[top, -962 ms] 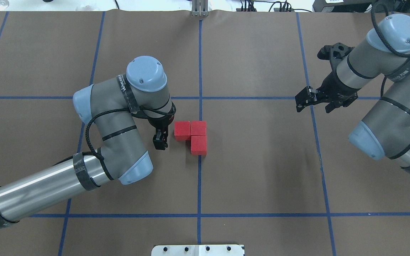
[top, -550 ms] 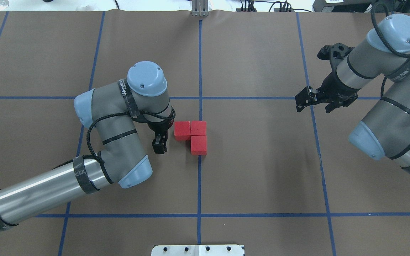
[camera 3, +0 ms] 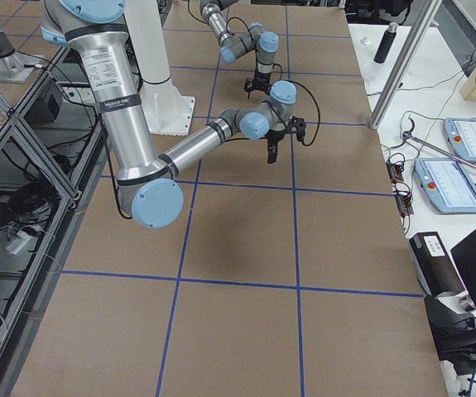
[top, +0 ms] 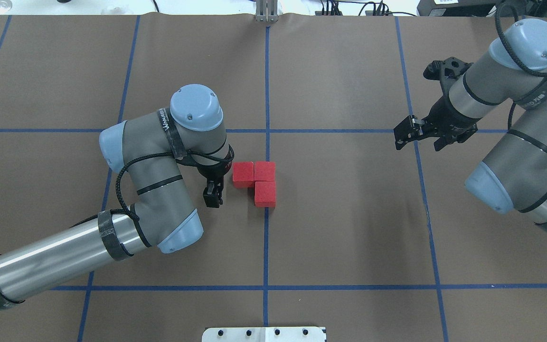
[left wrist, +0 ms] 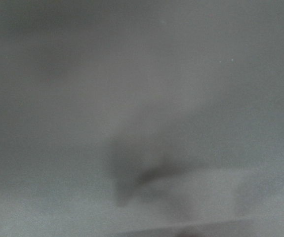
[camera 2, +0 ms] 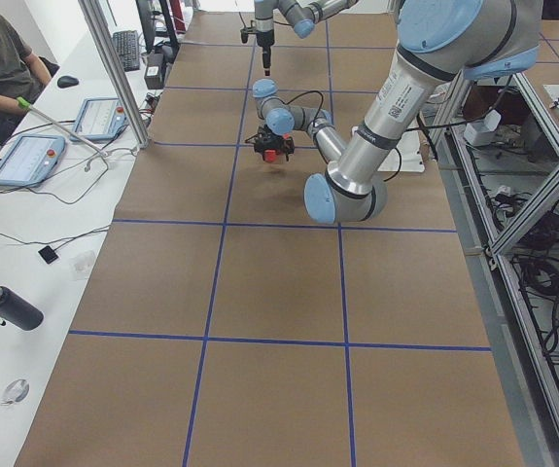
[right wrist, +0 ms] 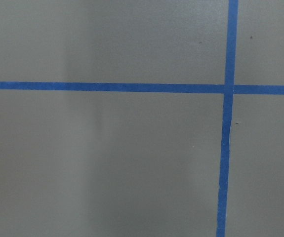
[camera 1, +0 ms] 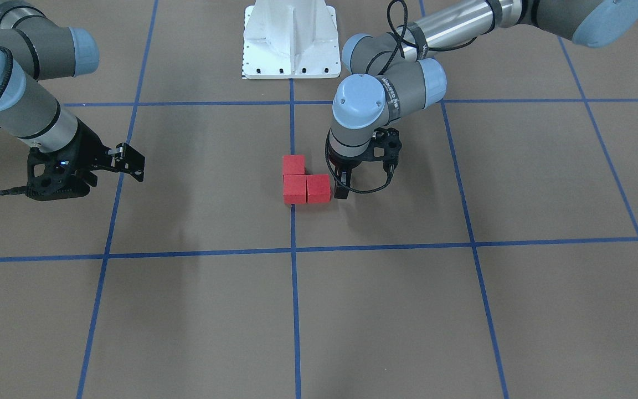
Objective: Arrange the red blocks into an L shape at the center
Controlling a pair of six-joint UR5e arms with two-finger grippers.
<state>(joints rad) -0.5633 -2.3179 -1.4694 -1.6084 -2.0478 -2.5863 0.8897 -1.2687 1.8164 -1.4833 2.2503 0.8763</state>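
Red blocks (top: 265,172) touching in an L on the centre line (top: 267,95); forming looks done. Left gripper (top: 212,194) at their 9 o'clock, jaws open. Right gripper (top: 418,135) jaws released. Next: lift away without nudging.

A: The blocks (top: 265,172)?
B: Plain matte red, all three.
A: And the surface (top: 349,213)?
B: Brown, gridded with blue tape lines (top: 266,247).
A: The arms?
B: Left arm (top: 155,190) and right arm (top: 515,142): grey and silver with black bands, pale-blue caps. Near base plate (top: 264,334), white. Far table edge (top: 207,5), white.
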